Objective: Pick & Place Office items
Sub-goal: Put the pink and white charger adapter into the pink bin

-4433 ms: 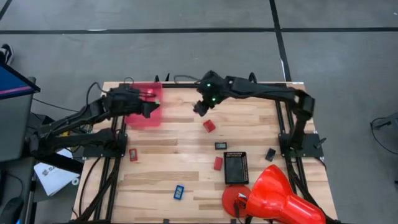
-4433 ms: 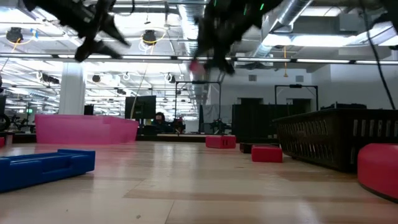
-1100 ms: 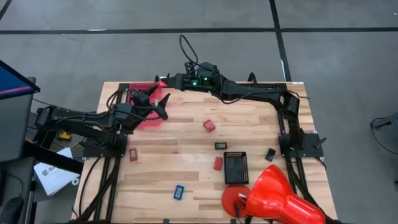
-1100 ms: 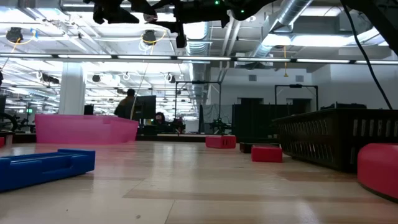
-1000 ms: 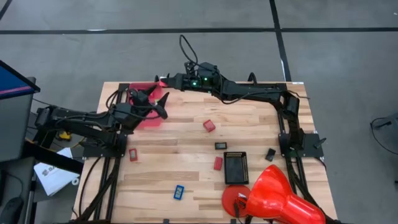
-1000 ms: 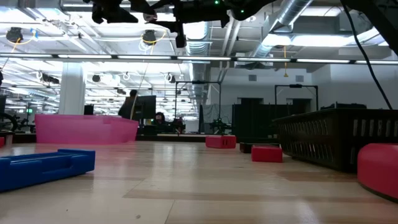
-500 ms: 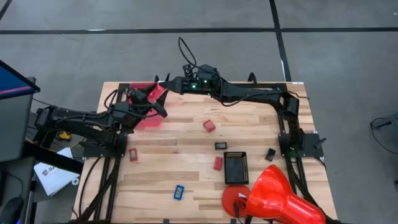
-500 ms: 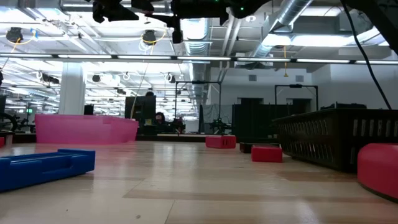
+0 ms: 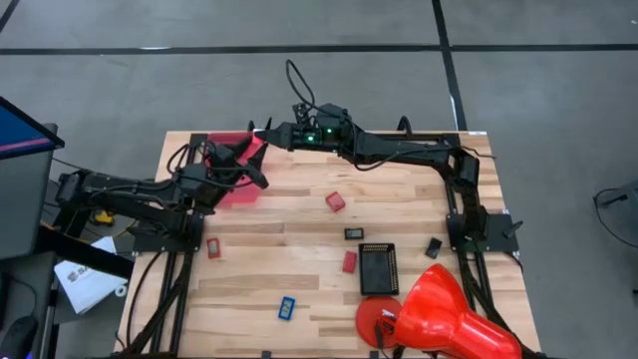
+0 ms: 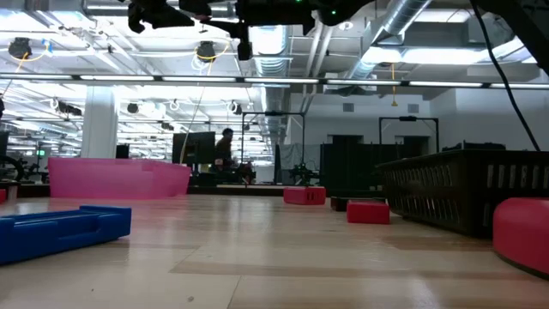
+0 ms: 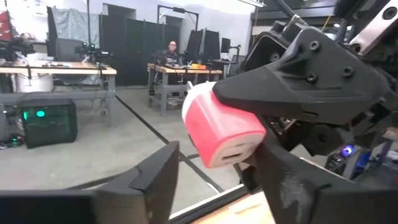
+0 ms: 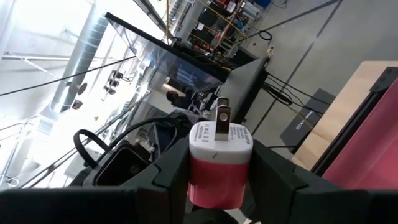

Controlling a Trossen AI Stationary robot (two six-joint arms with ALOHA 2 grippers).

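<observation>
A red charger plug with a white pronged end (image 12: 219, 163) is held in the air by my right gripper (image 12: 219, 177), over the far left of the table by the pink bin (image 9: 231, 184). My left gripper (image 11: 214, 163) points level at it, open, one finger on either side of the charger (image 11: 221, 127). A gap shows at one finger; whether the other finger (image 11: 280, 171) touches it, I cannot tell. Other office items lie on the table: red blocks (image 9: 335, 201) (image 9: 349, 261) (image 9: 212, 247), a blue one (image 9: 287, 308) and small black ones (image 9: 354, 233) (image 9: 434, 246). My right gripper pinches the charger's red body (image 12: 214, 183) between its two fingers (image 12: 177, 171), one on each side. The white end with the prongs (image 12: 221, 118) sticks out past the fingertips. The fingers come level from the table's right side, and the charger is lifted clear of the table.
A black rectangular tray (image 9: 378, 267) and a big red cone-shaped object (image 9: 449, 314) stand at the near right. The pink bin (image 10: 120, 178) sits at the far left. A person moves in the room beyond the table (image 10: 225, 150).
My left gripper's fingers have opened slightly wider around the charger, while both arms have moved up. The person in the room behind has walked toward the right.
</observation>
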